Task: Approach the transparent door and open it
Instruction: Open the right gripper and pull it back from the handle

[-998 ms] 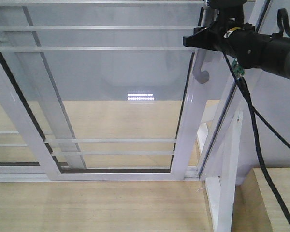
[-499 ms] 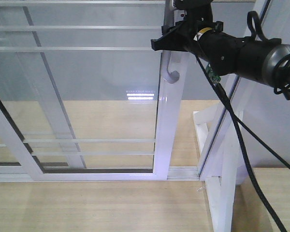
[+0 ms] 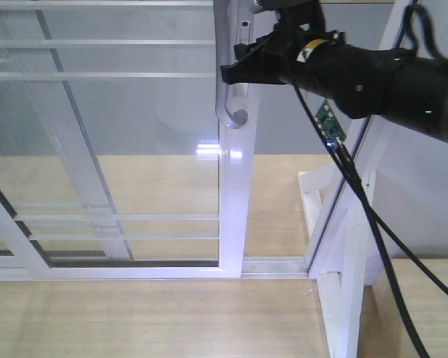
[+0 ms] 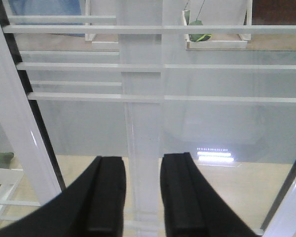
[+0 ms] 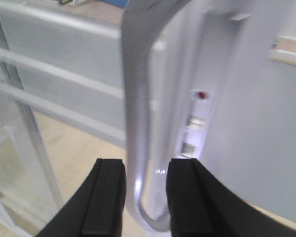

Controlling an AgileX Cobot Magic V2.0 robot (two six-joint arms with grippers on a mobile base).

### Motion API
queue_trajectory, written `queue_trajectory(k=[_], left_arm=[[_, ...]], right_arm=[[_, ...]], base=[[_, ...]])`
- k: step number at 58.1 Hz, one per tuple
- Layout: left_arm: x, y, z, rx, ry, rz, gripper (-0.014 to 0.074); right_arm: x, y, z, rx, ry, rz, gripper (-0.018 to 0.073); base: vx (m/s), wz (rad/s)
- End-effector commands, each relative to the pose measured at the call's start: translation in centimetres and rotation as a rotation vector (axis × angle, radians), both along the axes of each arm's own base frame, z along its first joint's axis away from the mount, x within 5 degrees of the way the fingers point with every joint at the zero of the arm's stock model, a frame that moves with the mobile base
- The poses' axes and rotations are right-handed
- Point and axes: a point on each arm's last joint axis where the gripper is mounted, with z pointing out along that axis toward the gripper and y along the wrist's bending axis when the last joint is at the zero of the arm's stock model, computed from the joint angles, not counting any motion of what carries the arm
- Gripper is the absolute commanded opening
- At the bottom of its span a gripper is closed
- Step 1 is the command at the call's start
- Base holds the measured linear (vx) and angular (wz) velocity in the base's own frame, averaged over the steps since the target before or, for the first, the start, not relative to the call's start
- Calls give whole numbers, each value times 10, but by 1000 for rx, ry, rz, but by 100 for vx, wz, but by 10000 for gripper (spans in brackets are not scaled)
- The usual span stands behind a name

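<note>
The transparent door (image 3: 134, 127) is a glass panel in a white frame with thin horizontal bars. Its right stile (image 3: 235, 209) stands left of the fixed white post, leaving an open gap. My right gripper (image 3: 235, 71) is at the curved grey pull handle (image 3: 225, 89). In the right wrist view the handle (image 5: 138, 98) fills the space between the black fingers (image 5: 106, 197), and the right gripper (image 5: 145, 197) is shut on it. My left gripper (image 4: 142, 197) is open with nothing in it and faces barred glass (image 4: 212, 98). It does not show in the front view.
A fixed white frame post (image 3: 343, 246) stands right of the gap, with the floor track (image 3: 276, 265) running to it. A black cable (image 3: 373, 224) hangs from the right arm. A second framed glass panel (image 3: 82, 149) lies behind the door. A wooden block (image 3: 433, 313) sits at bottom right.
The door has slid left with my right gripper on its handle, and the gap between its stile and the right post has widened. The right arm has moved left with it.
</note>
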Motion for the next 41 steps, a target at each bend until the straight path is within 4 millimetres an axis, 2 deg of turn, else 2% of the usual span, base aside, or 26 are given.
queue_trajectory(k=[1, 11, 18, 24, 30, 41], left_arm=[[2, -1, 18, -2, -109, -12, 342], [2, -2, 18, -26, -109, -11, 342], [6, -3, 10, -113, -87, -7, 342], [16, -9, -10, -195, -16, -24, 342], [29, -23, -35, -214, 49, -98, 342], [61, -67, -57, -104, 13, -282, 344]], right_arm=[[-23, -34, 49, 66, -173, -69, 295], [-76, -101, 49, 32, -115, -198, 295], [-119, -129, 42, -40, -81, -243, 295], [-148, -140, 37, -54, -87, -266, 295], [-167, -143, 33, -44, -104, -267, 295], [-173, -143, 31, 52, -84, -288, 295]], base=[[0, 0], [0, 0], [0, 0], [0, 0], [0, 0], [0, 0]])
